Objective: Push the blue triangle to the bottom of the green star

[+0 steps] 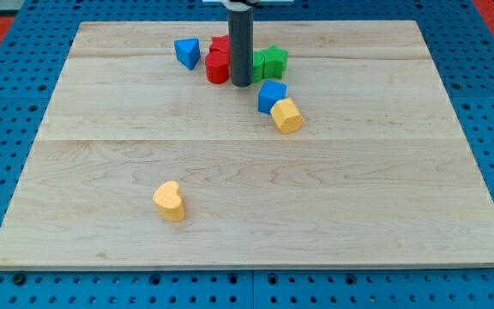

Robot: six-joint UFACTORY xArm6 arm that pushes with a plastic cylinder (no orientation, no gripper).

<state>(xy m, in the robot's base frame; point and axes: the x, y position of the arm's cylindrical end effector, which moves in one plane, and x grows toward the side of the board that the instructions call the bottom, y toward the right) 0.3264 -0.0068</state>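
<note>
Wooden bench [144,154] on blue pegboard. No jaws on this rig, only a rod; my tip [241,84] sits amid the top cluster, against the red block [217,67]. Blue triangle [187,52] lies to the view's left of my tip; green star [273,61] just right. The push should run rightward and down.

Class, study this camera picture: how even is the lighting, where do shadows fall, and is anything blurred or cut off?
Camera view: soft, even light on the wooden board, no glare; faint shadow beside the yellow heart; blocks sharp; the rod is cut off at the view's top, my tip partly hiding the green cube.
</note>
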